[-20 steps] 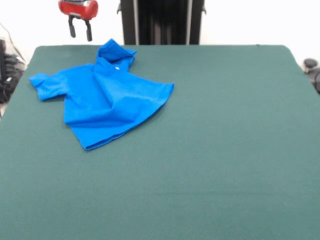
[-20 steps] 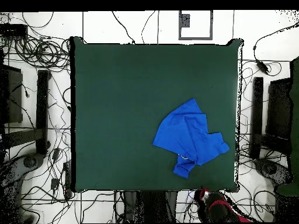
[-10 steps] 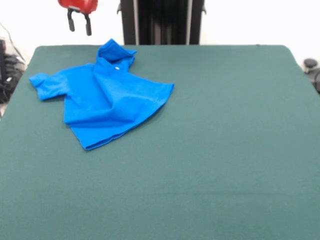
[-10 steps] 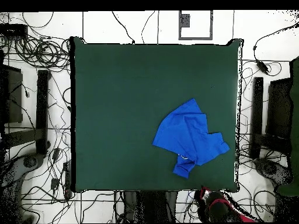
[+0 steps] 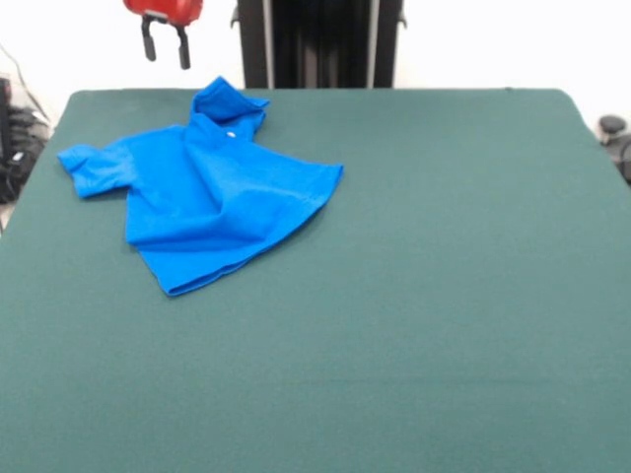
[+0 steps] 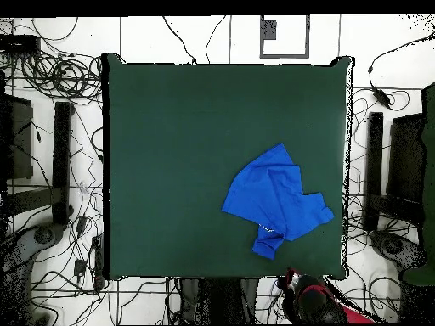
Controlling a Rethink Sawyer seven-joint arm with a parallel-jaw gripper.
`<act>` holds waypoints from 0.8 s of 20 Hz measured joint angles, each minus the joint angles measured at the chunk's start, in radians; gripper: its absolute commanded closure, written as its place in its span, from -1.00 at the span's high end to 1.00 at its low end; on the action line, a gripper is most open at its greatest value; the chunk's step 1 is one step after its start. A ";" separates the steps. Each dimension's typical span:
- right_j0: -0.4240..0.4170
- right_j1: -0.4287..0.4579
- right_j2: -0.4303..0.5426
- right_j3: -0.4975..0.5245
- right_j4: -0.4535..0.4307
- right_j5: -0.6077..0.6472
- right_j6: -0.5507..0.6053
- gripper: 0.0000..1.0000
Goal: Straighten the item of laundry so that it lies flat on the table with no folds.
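Rumpled blue T-shirt (image 5: 207, 187) on table (image 5: 444, 296) corner, open empty gripper (image 5: 166, 44) above edge.

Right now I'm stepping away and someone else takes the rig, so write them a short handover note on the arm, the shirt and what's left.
Gripper: open, holding nothing, raised beyond the table's far edge, above and clear of the cloth.
T-shirt: lies crumpled near one corner of the table, one sleeve spread out, the other bunched at the collar, body folded over with ridges.
Done: nothing visible; the shirt is not flat.
Left: grasp an edge, pull out the folds, spread both sleeves.
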 measured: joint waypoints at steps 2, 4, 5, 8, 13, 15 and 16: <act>0.015 0.004 0.000 0.000 0.009 0.000 0.000 1.00; 0.030 0.008 0.000 0.000 0.016 0.000 0.000 1.00; 0.038 0.010 0.000 0.000 0.020 0.000 0.000 1.00; 0.055 0.010 0.000 0.000 0.028 0.000 0.000 1.00; 0.071 0.010 0.000 0.001 0.041 0.000 0.000 1.00; 0.074 0.010 0.000 0.001 0.044 0.000 0.000 1.00; 0.076 0.010 0.000 0.001 0.046 0.000 0.000 1.00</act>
